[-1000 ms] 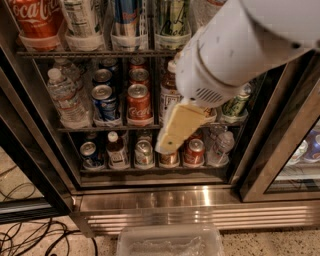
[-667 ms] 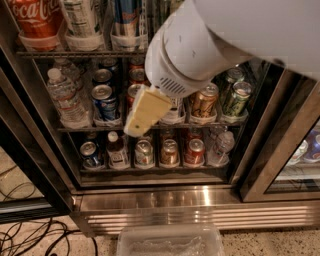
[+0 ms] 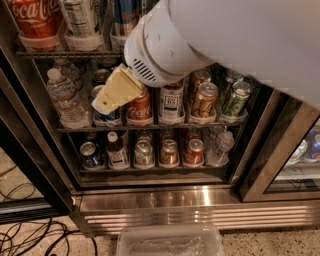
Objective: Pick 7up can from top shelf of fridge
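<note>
At the far left of the top shelf (image 3: 60, 53) a red cola can (image 3: 34, 19) stands in a clear plastic tray. Just to its right, in the next tray, is the 7up can (image 3: 81, 19), upright, its white printed panel facing out. A blue can (image 3: 125, 15) comes next, partly hidden by the arm (image 3: 225, 35).

The gripper (image 3: 107, 100), a cream wedge on the white arm, hangs below the top shelf, in front of the left part of the middle rack. It is lower than the 7up can, slightly to its right, and clear of it. I cannot tell whether it is open or closed, and nothing shows in its hold.

On the middle rack a water bottle (image 3: 65, 97) stands at the left, then a red can (image 3: 140, 107), a white-labelled bottle (image 3: 171, 102), a gold can (image 3: 205, 100) and a green can (image 3: 235, 97). Below the fridge (image 3: 150, 200), cables (image 3: 30, 240) lie on the floor at the left and a clear tub (image 3: 170, 240) sits in the middle.
</note>
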Available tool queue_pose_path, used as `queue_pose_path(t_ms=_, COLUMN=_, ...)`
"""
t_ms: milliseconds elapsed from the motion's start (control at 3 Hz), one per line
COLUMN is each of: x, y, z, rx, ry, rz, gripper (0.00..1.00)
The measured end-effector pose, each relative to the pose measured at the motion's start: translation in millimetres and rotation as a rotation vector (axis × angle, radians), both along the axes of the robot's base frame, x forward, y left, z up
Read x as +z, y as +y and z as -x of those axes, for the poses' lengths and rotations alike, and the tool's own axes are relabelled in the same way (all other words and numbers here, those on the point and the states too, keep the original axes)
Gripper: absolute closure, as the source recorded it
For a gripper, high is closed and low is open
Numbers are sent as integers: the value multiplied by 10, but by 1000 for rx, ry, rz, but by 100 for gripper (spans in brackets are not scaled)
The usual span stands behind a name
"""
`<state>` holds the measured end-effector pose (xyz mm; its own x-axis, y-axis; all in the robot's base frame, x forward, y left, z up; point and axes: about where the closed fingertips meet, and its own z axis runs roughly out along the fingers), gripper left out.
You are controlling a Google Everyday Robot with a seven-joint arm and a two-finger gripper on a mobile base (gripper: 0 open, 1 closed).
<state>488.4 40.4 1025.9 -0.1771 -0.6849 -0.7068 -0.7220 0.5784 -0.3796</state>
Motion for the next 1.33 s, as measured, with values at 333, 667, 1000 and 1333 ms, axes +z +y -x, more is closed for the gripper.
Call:
queue_pose_path(t_ms=333, x=136, y=48, z=71, rx=-22, ry=-4, rz=-32, gripper=0)
queue_pose_path(t_ms=667, x=176, y=91, z=125, rx=-20, ry=-17, rz=-40, gripper=0)
queue_pose_path(t_ms=1000, x=177, y=96, z=125, rx=-20, ry=-18, rz=-42, gripper=0)
queue_pose_path(t_ms=1333, x=194, y=276, z=137, rx=-1, ry=-50, rz=-102, gripper=0)
